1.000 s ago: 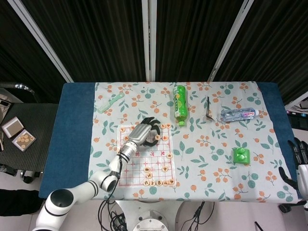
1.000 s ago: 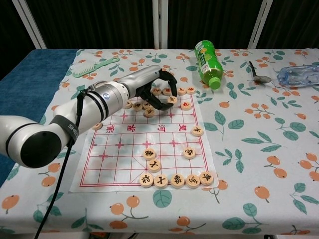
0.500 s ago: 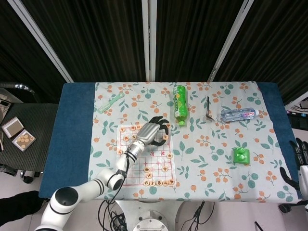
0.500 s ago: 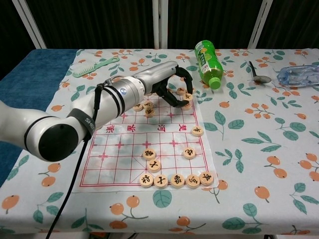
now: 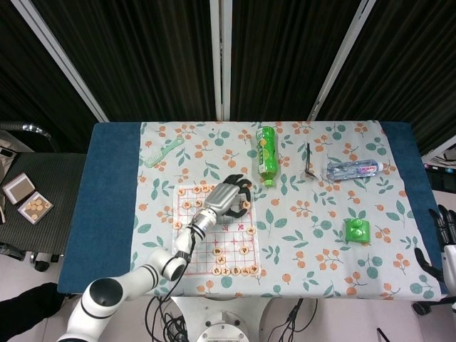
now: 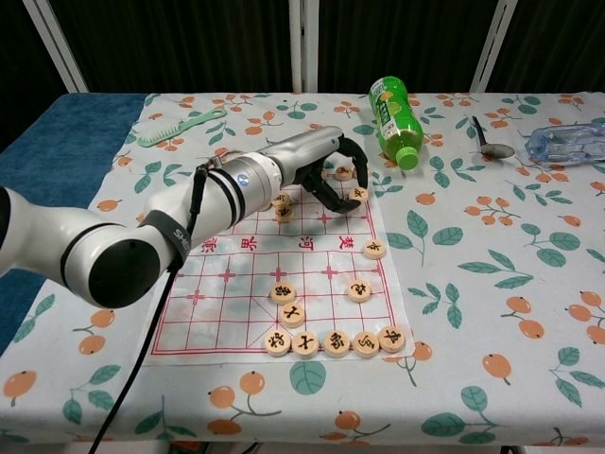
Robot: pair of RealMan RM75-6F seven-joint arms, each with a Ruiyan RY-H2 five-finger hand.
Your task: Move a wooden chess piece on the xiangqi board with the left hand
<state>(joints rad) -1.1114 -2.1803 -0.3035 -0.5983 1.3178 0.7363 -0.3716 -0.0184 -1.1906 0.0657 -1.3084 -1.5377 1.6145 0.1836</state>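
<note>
My left hand (image 6: 317,165) is stretched over the far right corner of the xiangqi board (image 6: 248,284), fingers (image 6: 352,163) curled downward around the wooden chess piece (image 6: 358,194) at the right end of the back-row cluster; the dark fingertips sit just beside and over it, but I cannot tell from either view whether the piece is actually pinched or only caged. Compared with a second ago, the hand has travelled rightward along the back row: it was then over the middle pieces of that row, half a second ago it had reached the right-hand ones, and now it lies a little further right and slightly nearer me, with the forearm (image 6: 189,222) covering more of the board's left half. From the head view the left hand (image 5: 226,196) shows at the board's upper right, close to the piece at its edge. The other pieces look unchanged: the near row (image 6: 331,340) is still lined along the front edge, and one piece (image 6: 374,249) rests on the right border. My right hand (image 5: 443,242) stays at the far right edge of the table (image 5: 107,214), fingers apart, holding nothing. The green bottle (image 6: 394,121), comb (image 6: 180,126) and clear bottle (image 5: 353,169) have not moved.
</note>
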